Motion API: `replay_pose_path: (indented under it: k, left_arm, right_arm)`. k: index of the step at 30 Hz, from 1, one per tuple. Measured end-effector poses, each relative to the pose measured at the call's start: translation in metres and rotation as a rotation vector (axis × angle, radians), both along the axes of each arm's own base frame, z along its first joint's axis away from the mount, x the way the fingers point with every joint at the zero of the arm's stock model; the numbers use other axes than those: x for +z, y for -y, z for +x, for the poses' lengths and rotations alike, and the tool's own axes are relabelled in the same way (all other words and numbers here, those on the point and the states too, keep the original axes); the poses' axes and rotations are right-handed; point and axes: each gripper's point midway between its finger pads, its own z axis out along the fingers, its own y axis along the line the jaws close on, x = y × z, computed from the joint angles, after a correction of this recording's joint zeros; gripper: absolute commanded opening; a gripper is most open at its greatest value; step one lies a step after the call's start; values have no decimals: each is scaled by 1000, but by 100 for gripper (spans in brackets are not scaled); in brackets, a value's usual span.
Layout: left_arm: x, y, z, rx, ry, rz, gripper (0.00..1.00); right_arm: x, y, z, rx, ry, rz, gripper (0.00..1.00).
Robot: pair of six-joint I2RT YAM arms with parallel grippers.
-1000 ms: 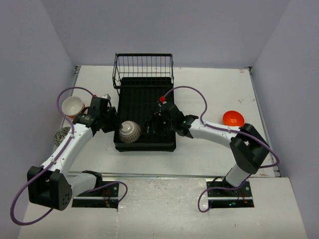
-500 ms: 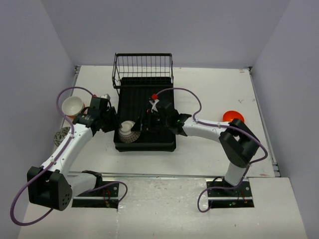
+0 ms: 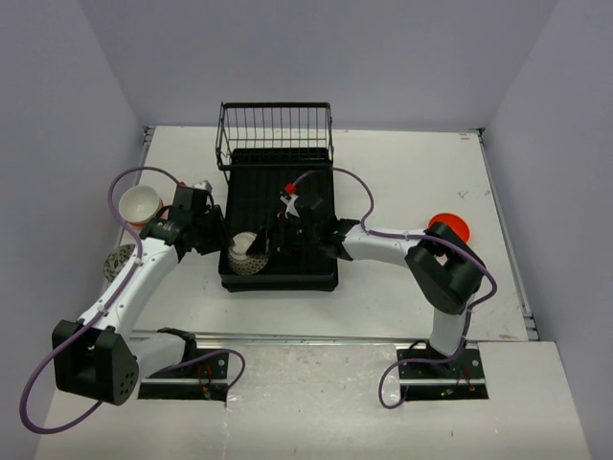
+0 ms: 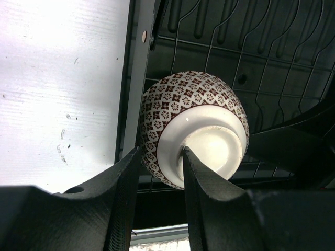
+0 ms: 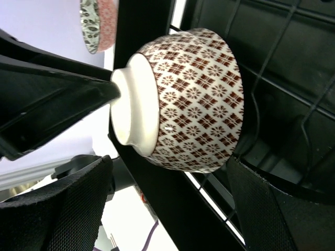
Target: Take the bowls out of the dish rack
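Dish rack (image 3: 287,187): one, black, standing mid-table (image 3: 402,172). Bowls: four. One brown-patterned bowl (image 4: 196,99) lies on its side in the rack's near left corner. The other three stand out on the table: one cream bowl (image 3: 140,202) and one speckled bowl (image 3: 115,261) at left, one orange bowl (image 3: 448,224) at right. Grippers: two. Left gripper (image 4: 161,157) is clamped on the patterned bowl's foot ring. Right gripper (image 5: 168,161) is spread wide, one finger either side of that same bowl, contact not discernible.
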Motion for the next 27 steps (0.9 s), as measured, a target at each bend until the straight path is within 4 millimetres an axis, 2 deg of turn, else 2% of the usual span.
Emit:
replay_pose_path:
  k: [8,15,18,24,27]
  left_arm:
    - [0,-1,0,2,1,3,40]
    - [0,1,0,-2,1,-6,51]
    - [1,2,0,-5,0,-10,53]
    - [1,3,0,-7,1,-12,53]
    - [1,3,0,-7,2,-13,50]
  right_arm:
    - [5,-2,1,6,3,45,84]
    - [3,-2,0,-7,3,84,77]
    - [3,-2,0,-16,0,106,73]
    - [3,-1,-3,-37,-15,155,68]
    - [3,0,-4,-46,-22,175,63]
